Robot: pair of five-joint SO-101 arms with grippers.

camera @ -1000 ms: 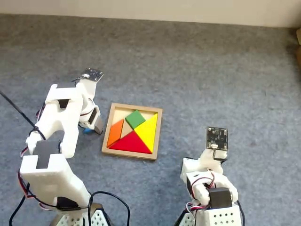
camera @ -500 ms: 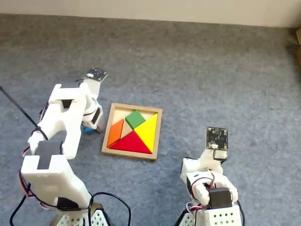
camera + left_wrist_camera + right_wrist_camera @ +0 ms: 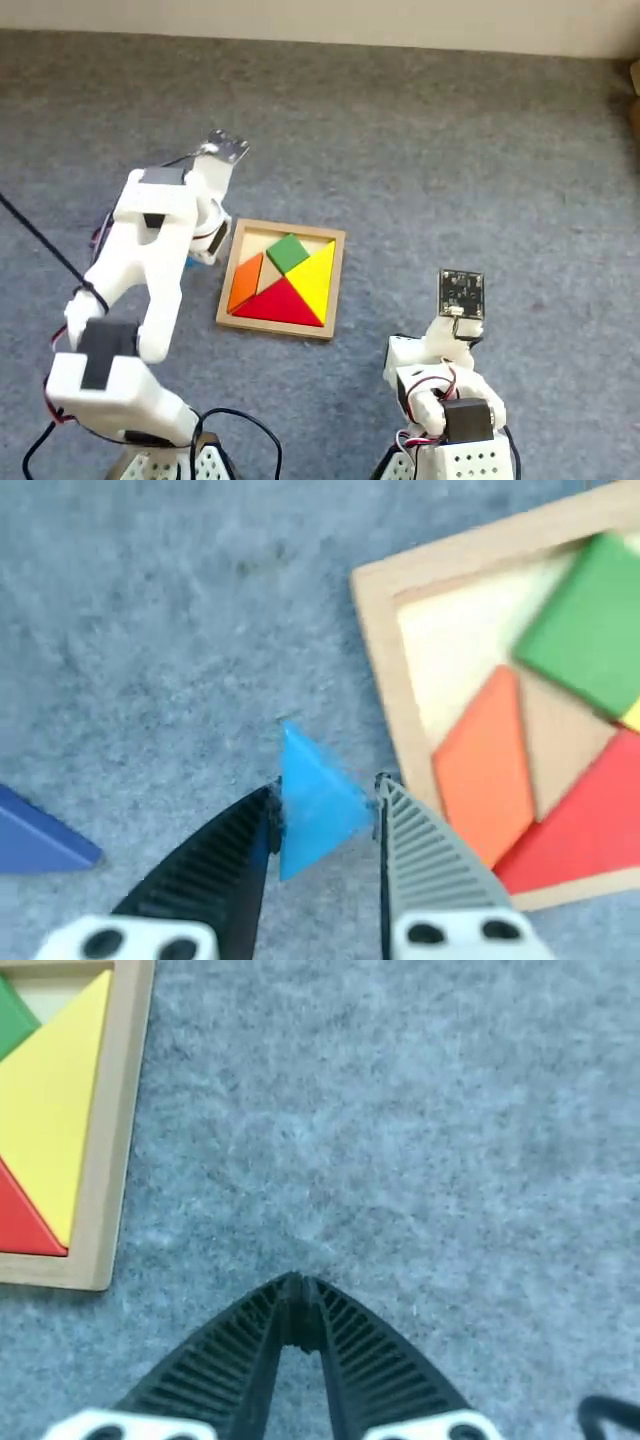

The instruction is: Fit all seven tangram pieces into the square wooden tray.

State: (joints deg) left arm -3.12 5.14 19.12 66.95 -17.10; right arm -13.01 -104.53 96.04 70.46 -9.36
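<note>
High view: the square wooden tray (image 3: 338, 285) is lying mid-carpet (image 3: 450, 150), holding an orange piece (image 3: 245, 283), a green square (image 3: 288, 253), a yellow triangle (image 3: 315, 275) and a red triangle (image 3: 280, 303). The left arm (image 3: 150, 250) is hanging over the carpet at its left edge.

Left wrist view: the left gripper (image 3: 328, 792) is pinching a light blue triangle (image 3: 305, 770) just beside the tray's frame. A dark blue piece (image 3: 40, 838) is lying well apart on the carpet.

Right wrist view: the right gripper (image 3: 297, 1320) is hovering over carpet near a tray corner, its fingers pressed together.

- A grey carpet-like surface (image 3: 450, 150) carries everything.
- The square wooden tray (image 3: 336, 285) lies flat, slightly toward 7 o'clock from the middle.
- A dark blue piece (image 3: 40, 842) lies at the tray's 9 o'clock, apart from it.
- The arm bases (image 3: 165, 465) stand at 7 and 5 o'clock.
</note>
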